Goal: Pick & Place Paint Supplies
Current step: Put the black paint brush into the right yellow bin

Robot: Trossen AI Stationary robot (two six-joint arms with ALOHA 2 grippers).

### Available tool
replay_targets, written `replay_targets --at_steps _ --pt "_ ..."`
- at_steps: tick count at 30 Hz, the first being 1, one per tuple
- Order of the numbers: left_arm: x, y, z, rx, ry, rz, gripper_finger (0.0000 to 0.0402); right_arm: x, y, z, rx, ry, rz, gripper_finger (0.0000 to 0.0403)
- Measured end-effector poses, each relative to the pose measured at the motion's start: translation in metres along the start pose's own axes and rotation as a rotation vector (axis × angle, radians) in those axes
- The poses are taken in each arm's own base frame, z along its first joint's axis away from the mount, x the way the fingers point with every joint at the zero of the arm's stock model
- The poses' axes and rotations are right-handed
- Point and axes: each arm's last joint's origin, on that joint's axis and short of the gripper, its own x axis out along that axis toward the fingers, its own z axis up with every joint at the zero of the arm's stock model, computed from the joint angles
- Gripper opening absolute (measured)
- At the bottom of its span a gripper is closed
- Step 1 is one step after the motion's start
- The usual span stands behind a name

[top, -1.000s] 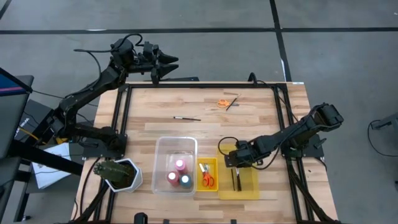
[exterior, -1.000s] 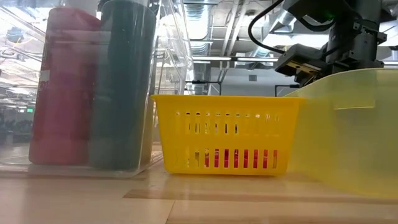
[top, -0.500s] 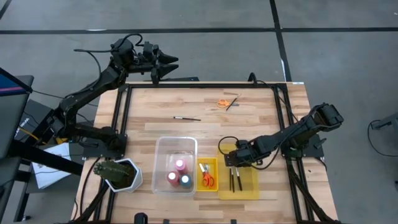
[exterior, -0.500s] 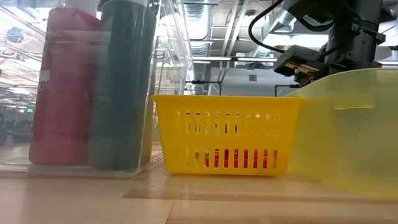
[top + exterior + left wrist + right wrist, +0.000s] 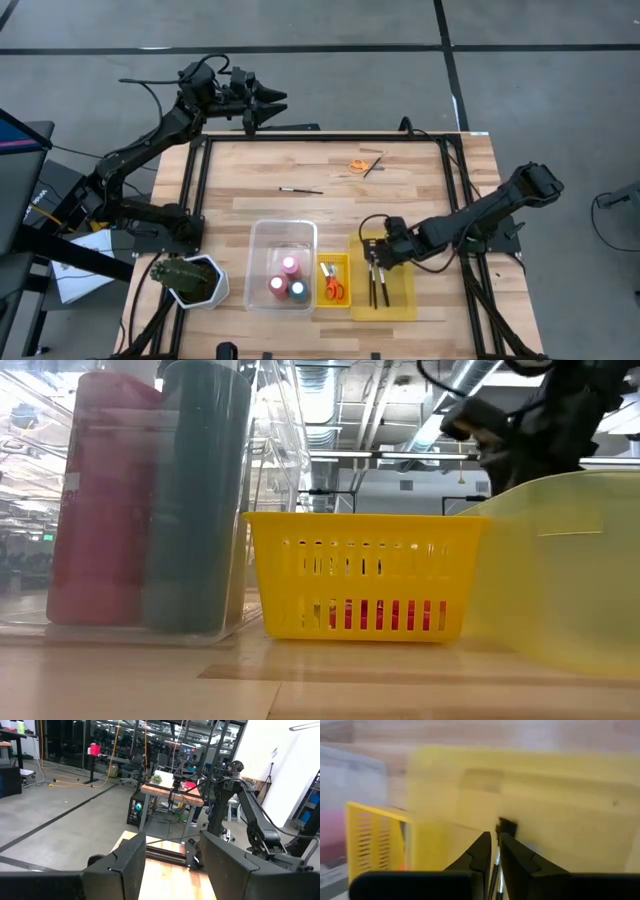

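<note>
Since a second ago the right arm has pulled back toward the right, and three paintbrushes now lie in the pale yellow bin. The right pincer hangs over the far left corner of that bin with its fingers drawn narrow, almost touching; they seem to hold nothing, though the wrist view is blurred. The three paintbrushes lie side by side in the bin, running near to far. Left of it, in the small slotted yellow basket, lies a pair of orange scissors. Left again, the clear bin holds three paint bottles: pink, red and dark blue. Farther back on the counter a loose brush lies left of centre, and a second orange pair of scissors sits near the far edge, just beside another brush. The left pincer is parked beyond the counter's far left corner, its jaws standing apart and empty. A plant in a white pot stands at the near left corner.
</note>
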Motion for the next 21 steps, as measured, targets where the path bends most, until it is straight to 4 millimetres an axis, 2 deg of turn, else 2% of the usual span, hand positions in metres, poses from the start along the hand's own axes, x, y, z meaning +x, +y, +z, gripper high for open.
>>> replay_targets --at_steps 11,21 --pt "0.000 0.000 -0.001 -0.007 0.008 0.001 0.0182 -0.022 0.006 0.016 -0.173 -0.147 0.123 0.0036" --pt "0.000 0.000 -0.001 -0.022 0.008 0.002 0.0182 -0.027 0.010 0.055 -0.181 -0.242 0.118 0.0036"
